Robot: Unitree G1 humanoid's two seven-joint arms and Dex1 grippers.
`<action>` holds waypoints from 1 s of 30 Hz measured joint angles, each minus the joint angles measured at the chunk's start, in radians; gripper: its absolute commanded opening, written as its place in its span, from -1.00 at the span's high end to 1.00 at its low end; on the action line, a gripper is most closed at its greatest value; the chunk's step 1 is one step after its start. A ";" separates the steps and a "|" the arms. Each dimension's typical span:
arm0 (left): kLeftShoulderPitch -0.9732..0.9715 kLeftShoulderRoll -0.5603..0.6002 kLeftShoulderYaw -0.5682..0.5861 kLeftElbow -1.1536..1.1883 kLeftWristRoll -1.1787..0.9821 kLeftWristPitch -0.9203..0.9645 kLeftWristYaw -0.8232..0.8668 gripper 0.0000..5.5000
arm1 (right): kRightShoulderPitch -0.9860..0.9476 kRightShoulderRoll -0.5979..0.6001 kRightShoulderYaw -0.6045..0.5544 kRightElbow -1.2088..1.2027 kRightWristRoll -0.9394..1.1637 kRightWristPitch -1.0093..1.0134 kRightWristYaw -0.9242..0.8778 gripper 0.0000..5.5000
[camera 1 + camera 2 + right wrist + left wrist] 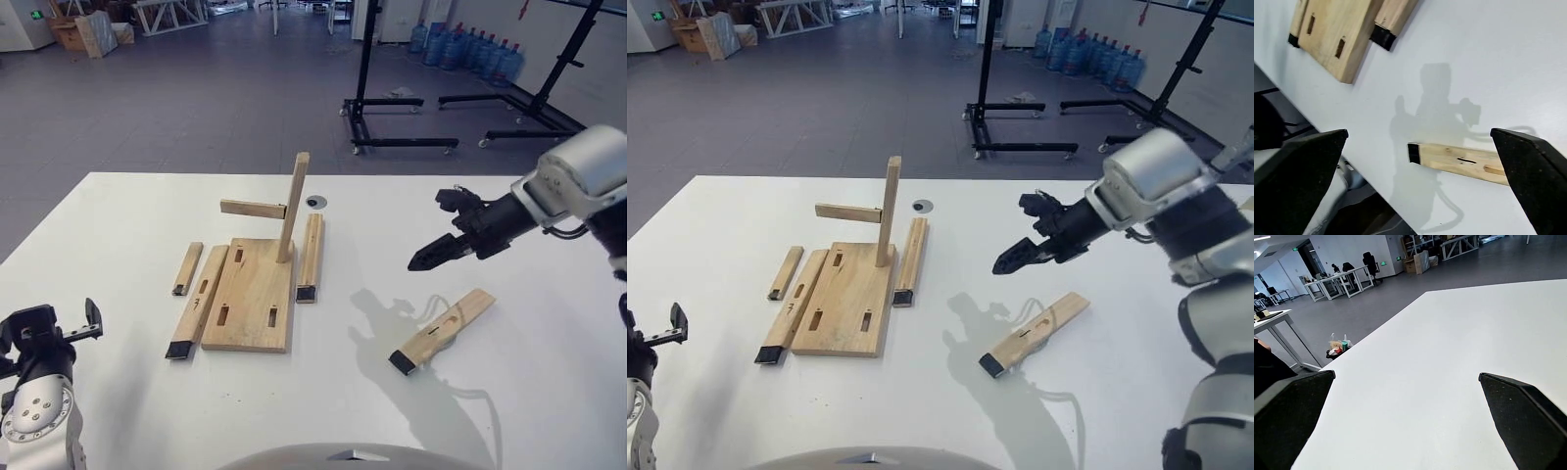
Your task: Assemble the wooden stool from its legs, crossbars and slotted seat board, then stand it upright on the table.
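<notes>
Right claw point(426, 233) is spread wide, nothing in it, hanging above the table point(118, 225) on the right side. The loose leg point(443, 330) lies flat on the table just near and a bit right of it, not touching. Its black-capped end points near-left, and the right wrist view shows it down below between the two spread fingers.

Everything else sits well off to the left of that claw. The seat board point(250, 294) lies flat, with one upright leg point(292, 206) stuck in its far right slot. A crossbar point(253, 208) pokes out left from that leg, about halfway up. Another leg point(310, 257) lies flat along the board's right edge, and a third one point(198, 302) lies along the left edge. A short crossbar point(187, 268) sits just left of that.

Left claw point(1407, 376) is spread apart too and empty, down at the near left corner over bare table, well away from all the wood.
</notes>
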 measured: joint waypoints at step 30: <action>-0.115 0.013 -0.016 0.047 0.008 -0.067 0.028 -0.96 | -0.056 -0.006 0.080 0.355 -0.356 -1.097 0.216 -0.95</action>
